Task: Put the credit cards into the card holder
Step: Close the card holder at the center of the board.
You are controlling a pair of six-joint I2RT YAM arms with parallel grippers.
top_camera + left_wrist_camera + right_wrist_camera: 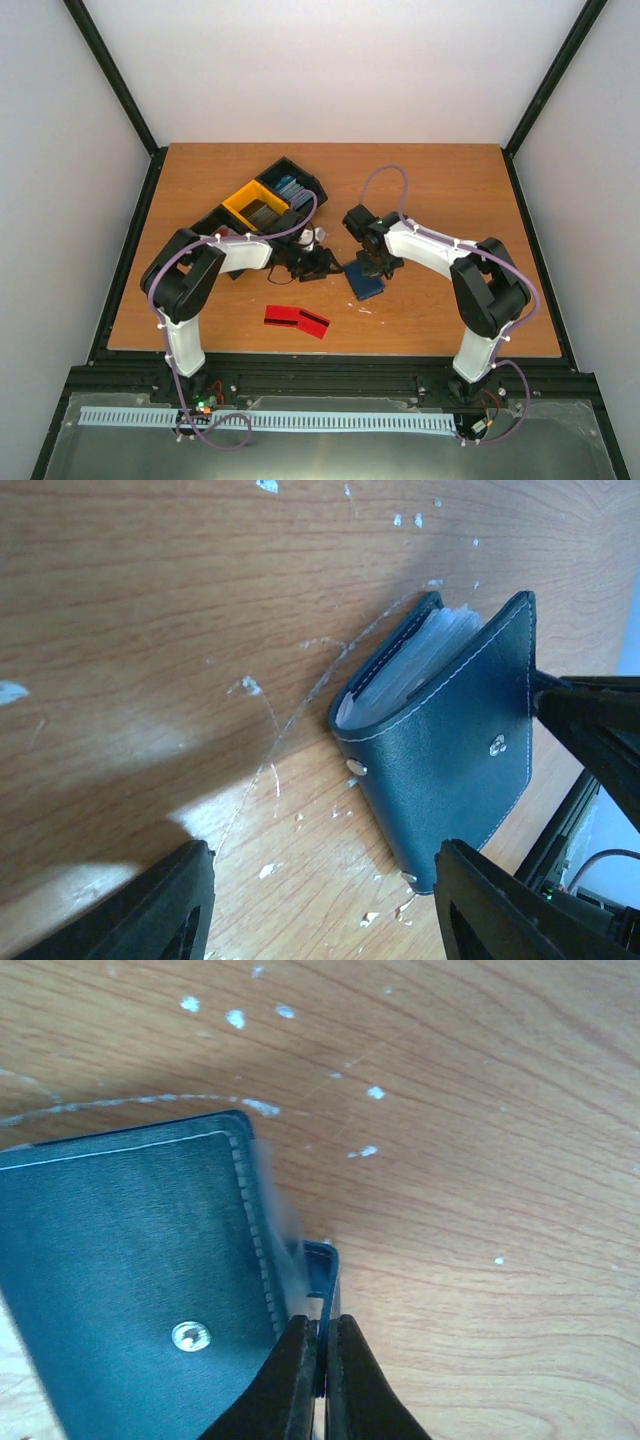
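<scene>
At table (450,190) centre | right hand (320,1340) clamped on card holder (120,1260) edge | left hand (320,880) wide, empty

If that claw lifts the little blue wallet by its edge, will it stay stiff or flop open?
Probably flops open: the card holder is a soft stitched fold, already gaping over loose clear sleeves. Likely light, being small beside the right gripper pinching its edge.
</scene>
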